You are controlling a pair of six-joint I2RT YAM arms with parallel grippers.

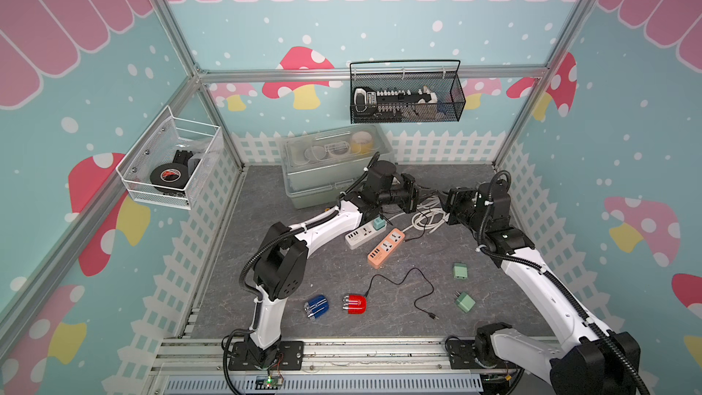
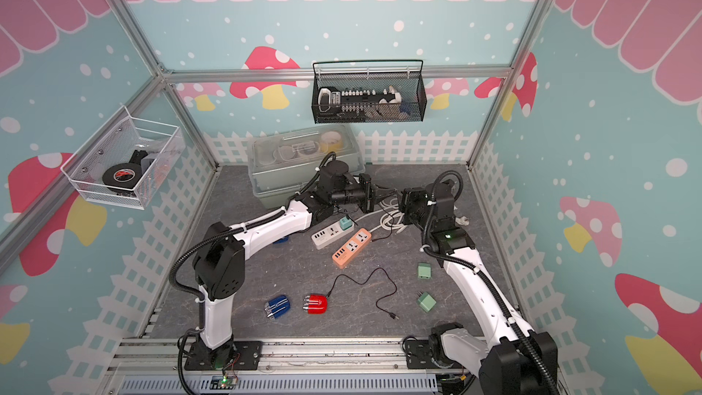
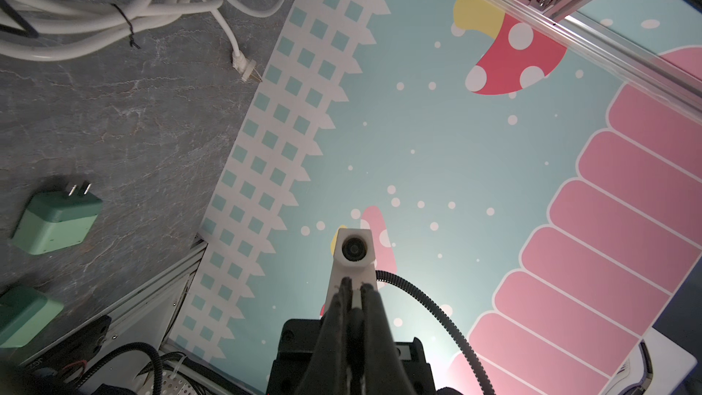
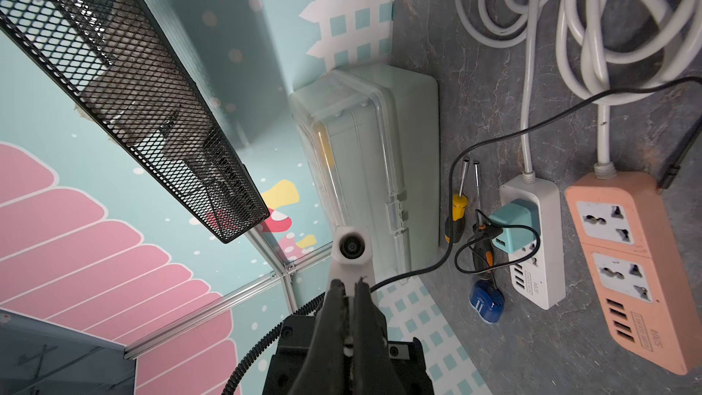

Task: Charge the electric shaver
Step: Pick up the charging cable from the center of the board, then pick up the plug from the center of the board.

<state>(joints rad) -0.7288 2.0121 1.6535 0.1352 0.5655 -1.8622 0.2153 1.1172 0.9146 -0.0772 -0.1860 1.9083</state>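
Observation:
A red shaver [image 1: 354, 303] lies at the front of the table with a thin black cable [image 1: 402, 279] plugged into it; that cable's far end lies loose. A blue shaver [image 1: 316, 307] lies beside it. Above the back of the table my left gripper [image 1: 427, 192] and right gripper [image 1: 438, 195] meet tip to tip, both shut. In the right wrist view a second black cable [image 4: 452, 199] runs from the floor up to the right gripper [image 4: 347, 284], whose fingers pinch it. What the left gripper [image 3: 353, 286] pinches is hidden.
A white power strip [image 1: 359, 235] carries a teal adapter [image 1: 378, 223], and an orange strip [image 1: 385, 248] lies beside it. Coiled white cords [image 1: 429, 218] lie under the grippers. Two green adapters [image 1: 460, 271] [image 1: 465, 302] lie to the right. A clear lidded box [image 1: 334, 169] stands behind.

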